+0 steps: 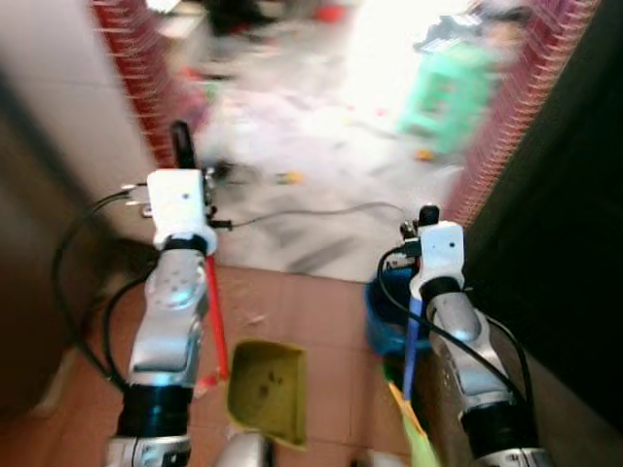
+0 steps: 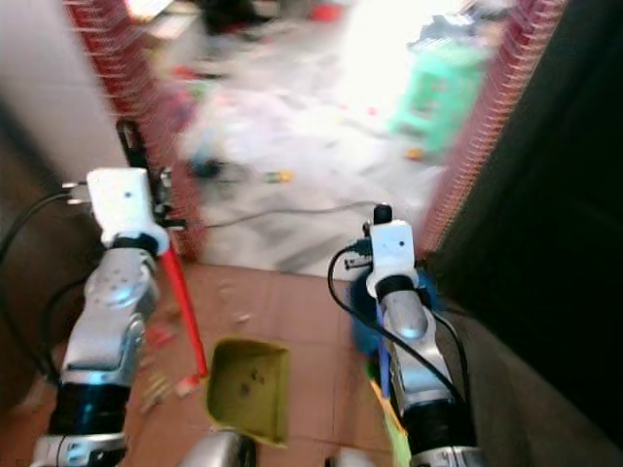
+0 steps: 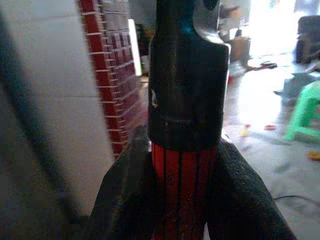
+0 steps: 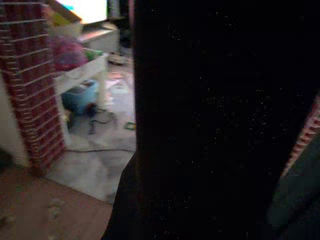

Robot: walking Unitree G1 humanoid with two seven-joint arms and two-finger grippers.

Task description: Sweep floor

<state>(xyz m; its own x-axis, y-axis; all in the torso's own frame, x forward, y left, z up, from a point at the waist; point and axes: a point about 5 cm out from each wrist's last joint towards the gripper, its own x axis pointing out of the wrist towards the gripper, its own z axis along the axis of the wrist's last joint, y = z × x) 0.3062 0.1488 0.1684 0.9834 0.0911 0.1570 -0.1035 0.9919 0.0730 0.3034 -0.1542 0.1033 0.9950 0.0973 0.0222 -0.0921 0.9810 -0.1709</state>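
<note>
2 tools, one per arm: the left gripper [image 1: 181,156] is clamped on the red pole [image 1: 216,316], which runs steeply down to the dustpan [image 1: 270,391]. The right gripper [image 1: 426,216] carries the blue broom [image 1: 410,350]; its finger spread I can't tell. Litter [image 1: 288,177] lies ahead.

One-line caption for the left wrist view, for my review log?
Left end effector shut on red dustpan handle beside a red brick pillar, green stool beyond.
</note>
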